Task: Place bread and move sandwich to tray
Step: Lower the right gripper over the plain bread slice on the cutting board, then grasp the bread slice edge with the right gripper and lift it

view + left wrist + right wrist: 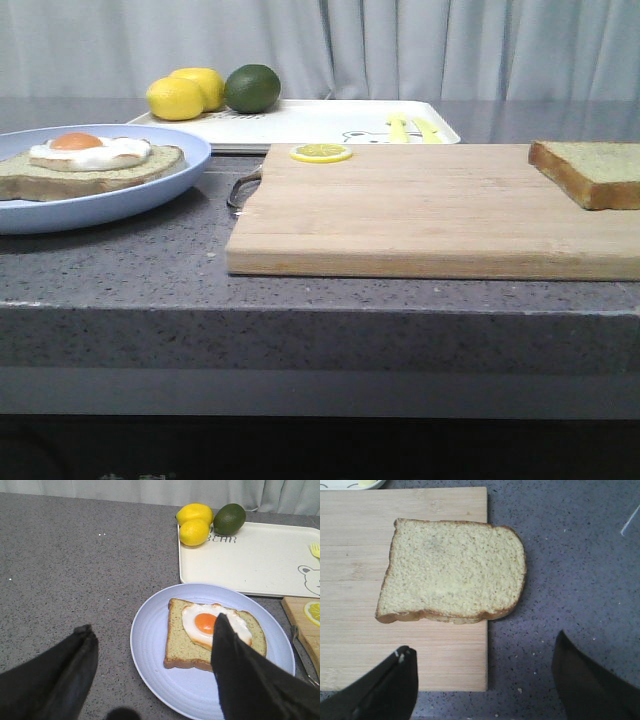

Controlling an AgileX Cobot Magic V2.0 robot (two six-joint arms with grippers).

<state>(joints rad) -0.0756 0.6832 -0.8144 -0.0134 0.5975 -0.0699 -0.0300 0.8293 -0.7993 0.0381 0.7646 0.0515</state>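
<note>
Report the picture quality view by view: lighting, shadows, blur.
Front view: soft, even light, faint shadow under the blue plate, and the cutting board looks sharp. Left wrist view: the sandwich is crisp, while the dark fingers of the left hand are blurred silhouettes. Right wrist view: the bread shows clear crumb with a narrow shadow at its near edge; the right hand is soft.

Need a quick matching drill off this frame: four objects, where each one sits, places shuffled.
Things:
1. bread
2. sandwich
3. lemon slice
4. lime

Places:
A. on the blue plate
B. at the tray's far corner, beside two lemons
C. overhanging the cutting board's right edge
D. on the cutting board's far edge, near the tray

Pairs: 1-C, 2-A, 3-D, 4-B
</note>
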